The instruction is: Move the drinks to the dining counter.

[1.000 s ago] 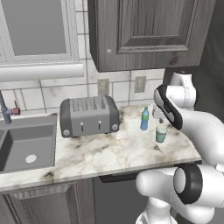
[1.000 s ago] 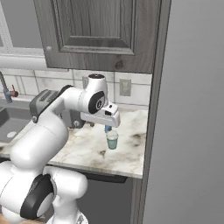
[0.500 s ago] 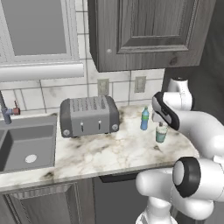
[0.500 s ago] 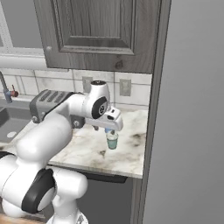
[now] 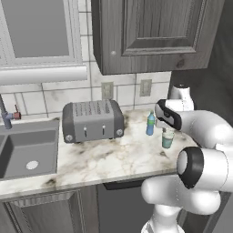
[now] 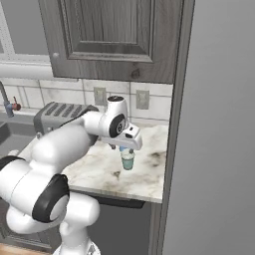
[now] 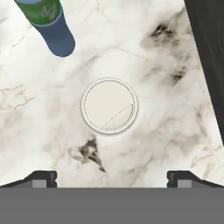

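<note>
Gripper (image 7: 112,177) spread wide above cup (image 7: 109,106) lid, left base view adds toaster (image 5: 92,120)

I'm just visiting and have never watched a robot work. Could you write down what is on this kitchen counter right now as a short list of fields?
surface: marble worktop
sink: set in the worktop at its left end
toaster: grey, standing near the tiled wall
bottle: slim, blue, green label band, upright, right of the toaster
cup: teal with a pale lid, upright, nearer the front edge than the bottle
gripper: open, right above the cup, holding nothing
drinks moved: none yet
</note>
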